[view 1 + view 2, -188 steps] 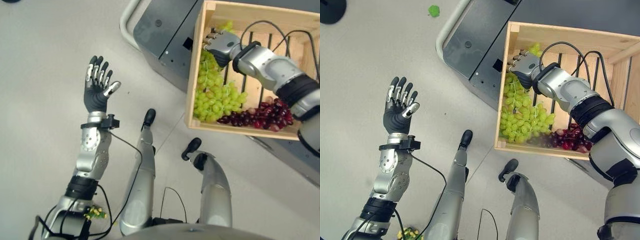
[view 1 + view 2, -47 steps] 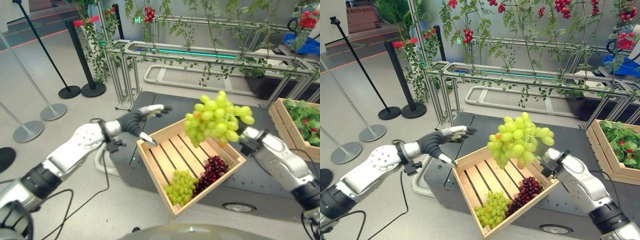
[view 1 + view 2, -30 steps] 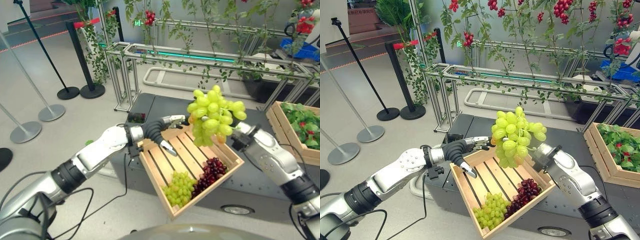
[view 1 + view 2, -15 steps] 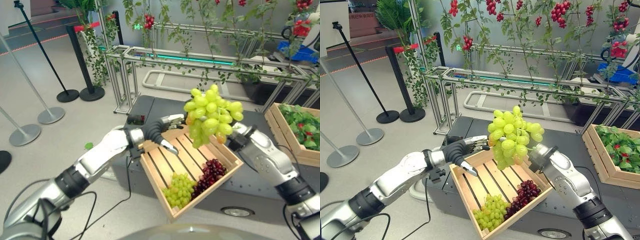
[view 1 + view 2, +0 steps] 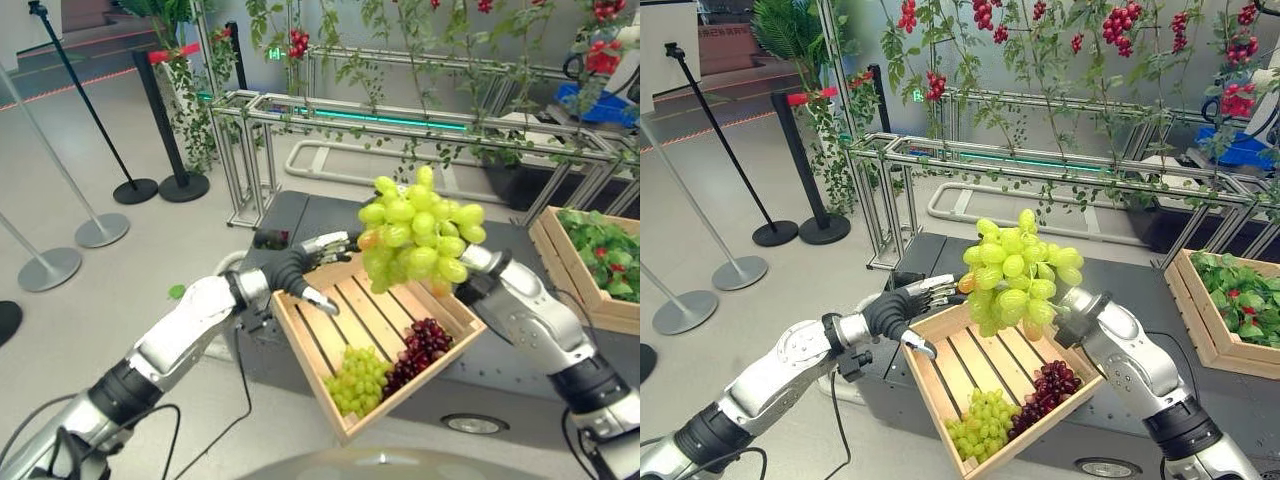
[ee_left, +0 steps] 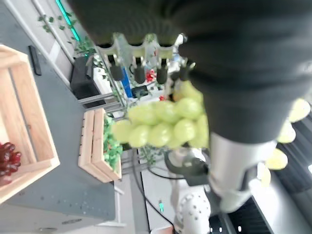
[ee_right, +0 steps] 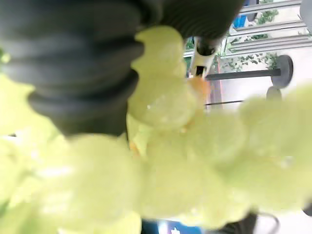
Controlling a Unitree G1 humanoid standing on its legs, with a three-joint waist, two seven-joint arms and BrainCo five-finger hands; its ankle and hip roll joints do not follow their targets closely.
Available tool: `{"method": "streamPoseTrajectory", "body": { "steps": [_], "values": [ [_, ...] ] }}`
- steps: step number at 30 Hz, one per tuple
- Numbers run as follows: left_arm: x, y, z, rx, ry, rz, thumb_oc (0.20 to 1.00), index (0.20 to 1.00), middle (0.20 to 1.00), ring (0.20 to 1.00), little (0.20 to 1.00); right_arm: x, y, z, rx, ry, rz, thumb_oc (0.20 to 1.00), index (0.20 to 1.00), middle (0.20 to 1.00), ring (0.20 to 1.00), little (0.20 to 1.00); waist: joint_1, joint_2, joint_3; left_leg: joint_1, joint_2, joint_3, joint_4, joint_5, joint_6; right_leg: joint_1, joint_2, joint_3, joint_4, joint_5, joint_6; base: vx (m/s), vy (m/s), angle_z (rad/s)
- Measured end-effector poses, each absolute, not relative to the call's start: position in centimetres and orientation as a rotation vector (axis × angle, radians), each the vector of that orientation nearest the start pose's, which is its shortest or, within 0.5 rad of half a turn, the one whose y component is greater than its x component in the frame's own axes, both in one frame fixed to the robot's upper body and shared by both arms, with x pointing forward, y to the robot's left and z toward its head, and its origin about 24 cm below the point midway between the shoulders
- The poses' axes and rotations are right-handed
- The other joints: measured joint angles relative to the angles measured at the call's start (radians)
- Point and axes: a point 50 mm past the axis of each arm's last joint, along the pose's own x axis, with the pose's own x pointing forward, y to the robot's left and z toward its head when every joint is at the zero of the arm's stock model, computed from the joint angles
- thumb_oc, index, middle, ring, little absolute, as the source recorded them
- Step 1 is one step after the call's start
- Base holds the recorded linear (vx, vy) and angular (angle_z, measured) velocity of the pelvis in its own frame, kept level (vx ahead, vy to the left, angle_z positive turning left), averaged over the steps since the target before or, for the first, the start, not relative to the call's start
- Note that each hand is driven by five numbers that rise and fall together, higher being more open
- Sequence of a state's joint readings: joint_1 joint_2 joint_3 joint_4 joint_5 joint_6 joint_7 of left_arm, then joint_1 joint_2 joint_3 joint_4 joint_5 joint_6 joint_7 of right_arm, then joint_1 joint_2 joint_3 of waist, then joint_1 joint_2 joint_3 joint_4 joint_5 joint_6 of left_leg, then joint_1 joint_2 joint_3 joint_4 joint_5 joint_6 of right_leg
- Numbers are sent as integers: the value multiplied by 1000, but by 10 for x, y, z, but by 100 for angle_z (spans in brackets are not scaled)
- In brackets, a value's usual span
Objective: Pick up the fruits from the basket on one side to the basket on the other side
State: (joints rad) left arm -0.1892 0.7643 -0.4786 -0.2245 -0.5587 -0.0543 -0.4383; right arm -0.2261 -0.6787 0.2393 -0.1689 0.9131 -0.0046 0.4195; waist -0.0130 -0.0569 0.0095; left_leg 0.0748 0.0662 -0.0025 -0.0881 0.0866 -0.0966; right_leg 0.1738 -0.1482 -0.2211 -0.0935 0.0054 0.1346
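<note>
Showroom-type place: grey floor, metal frames hung with vines and red berry clusters, black stanchions off at 9 o'clock. On a dark grey platform sat a slatted wooden crate, tilted, with a small green grape bunch and a dark red grape bunch in its near corner. A second crate full of leafy greens was at 3 o'clock.

The right hand held a big green grape bunch up above the first crate; its fingers were buried behind the fruit, so I couldn't tell their grip. Compared with half a second earlier, the bunch had drifted a touch toward 9 o'clock. The left hand, fingers straight and spread, had pulled back slightly, fingertips just beside the bunch.
</note>
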Motion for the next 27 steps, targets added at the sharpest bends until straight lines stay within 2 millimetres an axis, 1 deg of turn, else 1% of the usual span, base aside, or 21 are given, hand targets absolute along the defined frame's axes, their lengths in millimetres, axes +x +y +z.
{"method": "streamPoseTrajectory", "body": {
  "steps": [2, 6, 8, 9, 18, 23, 24, 26, 27],
  "values": [
    [236, 140, 99, 199, -56, -968, 1000, 1000, 1000, 1000, 1000, 266, -165, 145, 185, -218, 794, 200, 200, 200, 200, 200, 3, 0, 0, -1, 1, 0, 0, -1, 0, 0, 1, 0, -3, 0, 0, 0, 0, 0],
    [234, 154, 97, 186, -47, -901, 1000, 1000, 1000, 1000, 1000, 265, -169, 147, 183, -234, 786, 200, 200, 200, 200, 200, 2, -2, 2, -2, 1, -1, 0, -1, 0, -1, 1, -1, -3, -1, -1, 0, 0, 0],
    [233, 161, 95, 149, -53, -837, 1000, 1000, 1000, 1000, 1000, 265, -171, 148, 182, -238, 778, 200, 200, 200, 200, 200, 1, -3, 4, -2, 2, -1, 0, -1, -1, -1, 1, -1, -3, -1, -1, 0, 0, 0],
    [233, 161, 95, 147, -54, -832, 1000, 1000, 1000, 1000, 1000, 265, -171, 148, 182, -238, 778, 200, 200, 200, 200, 200, 2, -4, 4, -2, 2, -1, 0, -1, -1, -1, 2, -1, -3, -2, -1, 0, 0, 0],
    [235, 147, 91, 23, -92, -771, 1000, 1000, 1000, 1000, 1000, 263, -168, 150, 183, -249, 797, 200, 200, 200, 200, 200, 2, -5, 4, -4, 2, -3, 0, -1, -1, -1, 2, -4, -3, -3, -1, 0, 0, 0],
    [240, 140, 91, 5, -104, -762, 1000, 1000, 1000, 1000, 1000, 263, -168, 149, 187, -250, 798, 200, 200, 200, 200, 200, -2, -5, 4, -4, 2, -3, 0, -1, -1, -1, 2, -5, -3, -3, -1, 0, 0, 0],
    [246, 132, 89, 0, -100, -770, 1000, 1000, 1000, 1000, 1000, 263, -167, 149, 190, -251, 799, 200, 200, 200, 200, 200, 3, -6, 3, -4, 2, -6, 0, -1, -1, 0, 3, -6, -3, -3, -1, 0, 0, 0],
    [249, 125, 89, 2, -106, -777, 1000, 1000, 1000, 1000, 1000, 263, -164, 148, 206, -255, 802, 200, 200, 200, 200, 200, -1, -9, 2, -4, 2, -6, 0, -1, -1, 0, 3, -7, -3, -3, -2, 0, 0, 0],
    [254, 115, 90, 20, -113, -801, 1000, 1000, 1000, 1000, 1000, 263, -161, 147, 223, -260, 806, 200, 200, 200, 200, 200, 1, -11, 1, -4, 2, -7, 0, -1, -1, 0, 3, -7, -3, -3, -2, 0, 0, 0]
  ]
}}
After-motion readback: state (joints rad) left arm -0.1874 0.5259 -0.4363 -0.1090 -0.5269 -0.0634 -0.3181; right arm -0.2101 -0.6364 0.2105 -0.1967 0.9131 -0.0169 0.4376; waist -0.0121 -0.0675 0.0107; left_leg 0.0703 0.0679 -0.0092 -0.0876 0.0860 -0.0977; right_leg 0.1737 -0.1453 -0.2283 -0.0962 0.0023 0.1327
